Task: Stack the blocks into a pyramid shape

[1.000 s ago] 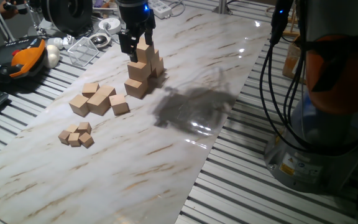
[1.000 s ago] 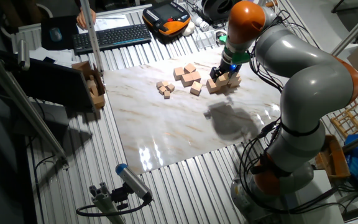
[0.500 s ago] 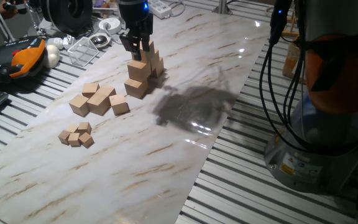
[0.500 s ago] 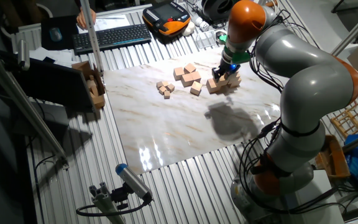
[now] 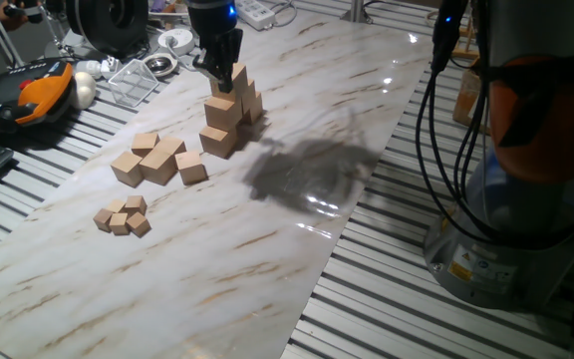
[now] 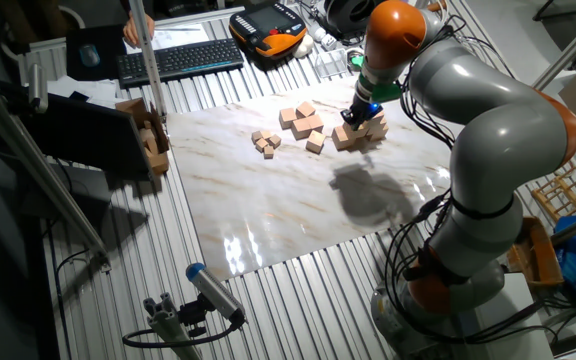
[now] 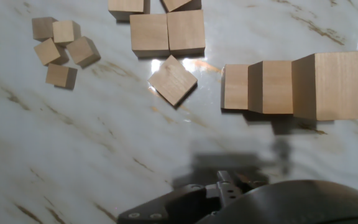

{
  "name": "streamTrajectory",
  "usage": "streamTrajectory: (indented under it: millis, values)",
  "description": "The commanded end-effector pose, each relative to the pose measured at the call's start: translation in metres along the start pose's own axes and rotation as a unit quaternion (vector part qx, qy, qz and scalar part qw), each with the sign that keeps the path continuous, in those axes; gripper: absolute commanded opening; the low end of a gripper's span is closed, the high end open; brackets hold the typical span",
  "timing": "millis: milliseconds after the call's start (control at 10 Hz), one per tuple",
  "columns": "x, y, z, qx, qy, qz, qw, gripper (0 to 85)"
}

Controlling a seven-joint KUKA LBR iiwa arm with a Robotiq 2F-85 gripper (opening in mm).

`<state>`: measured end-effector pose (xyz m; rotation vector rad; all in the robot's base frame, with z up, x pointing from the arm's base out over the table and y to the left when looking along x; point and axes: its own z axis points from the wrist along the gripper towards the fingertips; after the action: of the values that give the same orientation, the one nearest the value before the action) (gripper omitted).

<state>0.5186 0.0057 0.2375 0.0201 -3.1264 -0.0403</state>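
Note:
The blocks are pale wooden cubes. Several form a stepped stack (image 5: 229,108) at the far side of the marble board, with the top block (image 5: 239,77) at its peak. My gripper (image 5: 217,68) hovers just left of that top block, nearly closed and holding nothing. The other fixed view shows the gripper (image 6: 353,112) over the same stack (image 6: 360,132). From the hand view the stack (image 7: 291,86) lies at the right and a loose tilted block (image 7: 173,79) near the middle; my fingers are at the bottom of that view. More loose blocks (image 5: 155,160) lie left of the stack.
A cluster of much smaller cubes (image 5: 123,216) lies nearer the front left. Off the board at the left are an orange pendant (image 5: 43,90), a clear container (image 5: 133,80) and a keyboard (image 6: 178,60). Cables (image 5: 436,100) and the robot base (image 5: 526,199) stand at the right.
My gripper has gone from wide open to nearly closed and has barely moved. The top block stays on the stack; nothing else moved.

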Motion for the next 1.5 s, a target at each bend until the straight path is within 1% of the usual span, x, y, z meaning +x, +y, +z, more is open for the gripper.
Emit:
streamTrajectory:
  millis: [0,300,400,700,900,1100,1300,1400]
  values:
    - [-0.001,0.001,0.000,0.001,0.000,0.001,1.0000,0.0]
    - [-0.007,0.007,0.005,0.004,-0.002,0.009,0.9999,0.0]
    - [-0.009,0.009,0.008,0.004,-0.004,0.011,0.9999,0.0]
    - [-0.017,0.017,0.023,0.000,-0.009,0.022,0.9997,0.0]
    - [-0.020,0.020,0.028,-0.002,-0.011,0.031,0.9994,0.0]
    - [-0.023,0.023,0.032,0.002,-0.010,0.043,0.9990,0.0]
    - [-0.025,0.026,0.040,0.001,-0.014,0.050,0.9987,0.0]
    - [-0.026,0.027,0.041,0.001,-0.014,0.054,0.9985,0.0]
